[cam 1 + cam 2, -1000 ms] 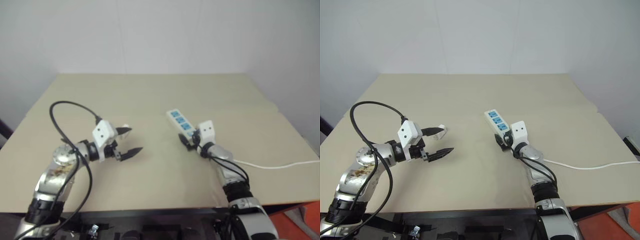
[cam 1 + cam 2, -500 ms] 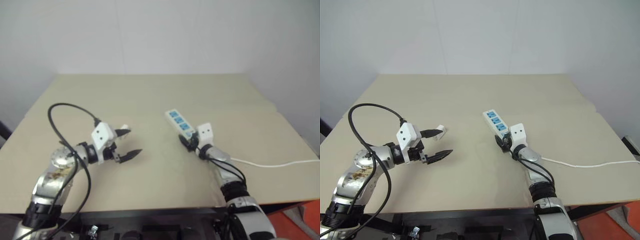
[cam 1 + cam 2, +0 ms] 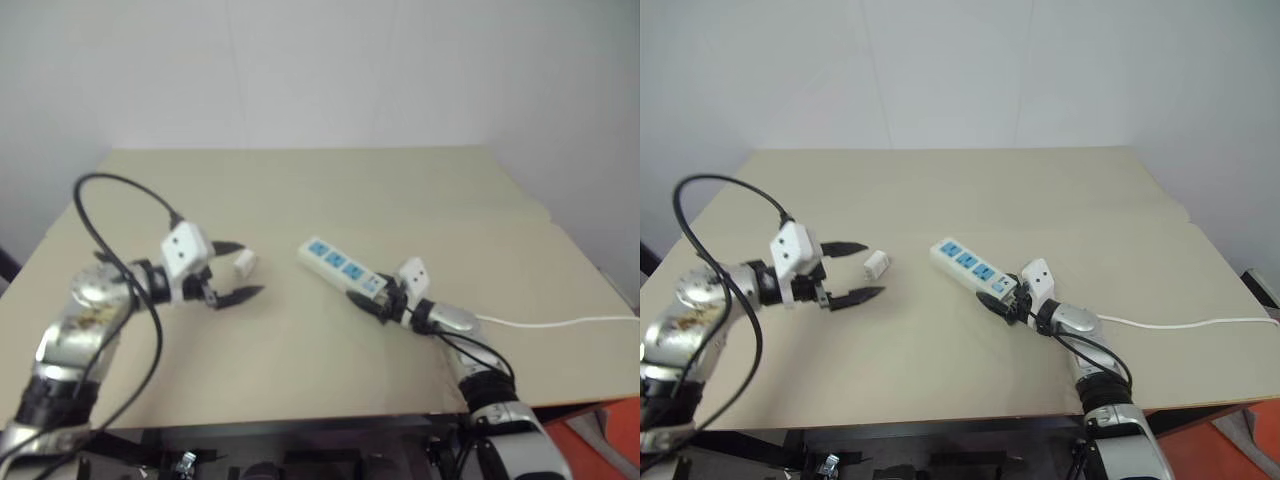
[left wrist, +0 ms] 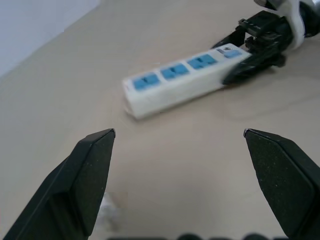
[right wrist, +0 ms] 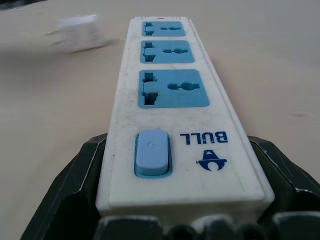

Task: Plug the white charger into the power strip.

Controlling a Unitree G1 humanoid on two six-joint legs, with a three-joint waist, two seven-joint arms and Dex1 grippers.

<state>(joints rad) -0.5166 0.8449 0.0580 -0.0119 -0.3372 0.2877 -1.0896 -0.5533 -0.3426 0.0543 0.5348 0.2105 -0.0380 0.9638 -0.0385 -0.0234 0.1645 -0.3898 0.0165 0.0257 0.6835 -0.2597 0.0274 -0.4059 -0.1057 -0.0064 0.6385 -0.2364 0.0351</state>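
Left tool (image 3: 845,271) hangs wide open and empty, the white charger (image 3: 875,264) on the desk (image 3: 970,190) just off its tips at three o'clock. Right tool (image 3: 1002,300) clamps the power strip (image 3: 968,268) at its switch end.

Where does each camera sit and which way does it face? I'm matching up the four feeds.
Head pair: above, facing forward and down at the table; both arms show.
Left wrist: looks along the open left gripper to the power strip.
Right wrist: looks along the strip, clamped at its switch end by the right gripper, toward the white charger.
Shared: both wrist views see the strip.
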